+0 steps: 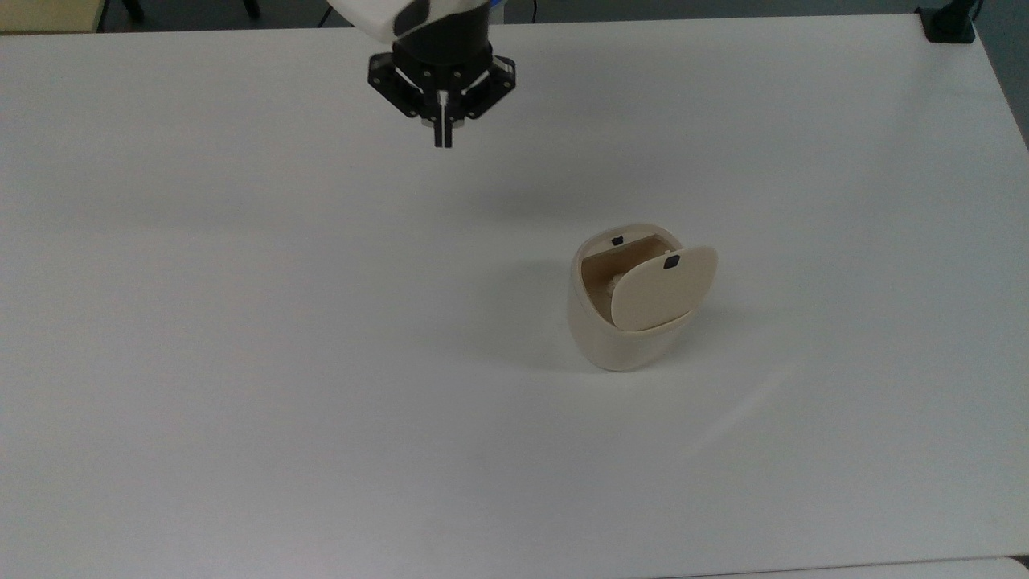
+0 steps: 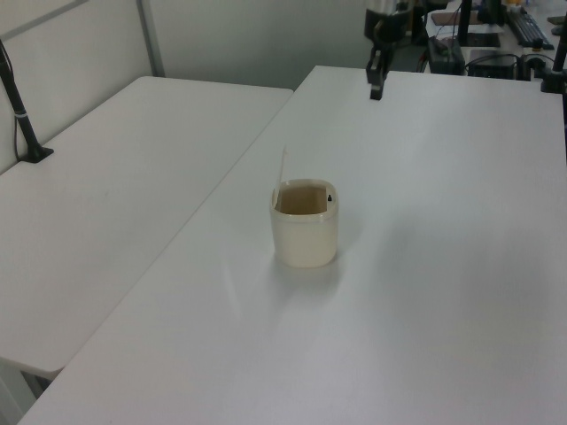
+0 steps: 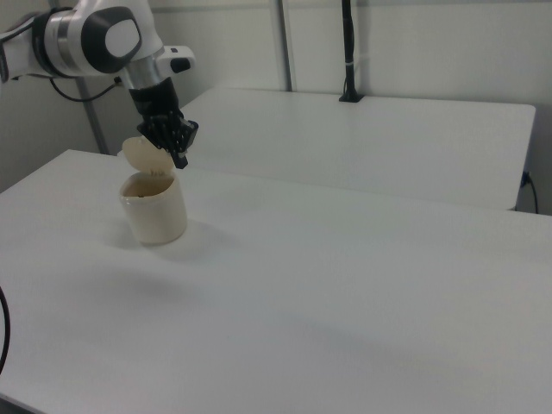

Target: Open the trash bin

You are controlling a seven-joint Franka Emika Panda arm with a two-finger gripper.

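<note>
standing open, we judge the small cream-beige plastic trash bin (image 1: pixel 627 338) done: lid (image 1: pixel 663 288) upright, our closed, empty gripper (image 1: pixel 442 143) well apart from it.

Your gripper (image 1: pixel 443 143) hangs above table, pointing down, fingers pressed together, holding nothing. White wrist (image 3: pixel 147 65) bends down from arm at right view's upper left.

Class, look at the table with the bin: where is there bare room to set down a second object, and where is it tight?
The table is bare from the top view's left edge to the trash bin, and between bin and near edge. Tight: beside its raised lid and under the claw.
</note>
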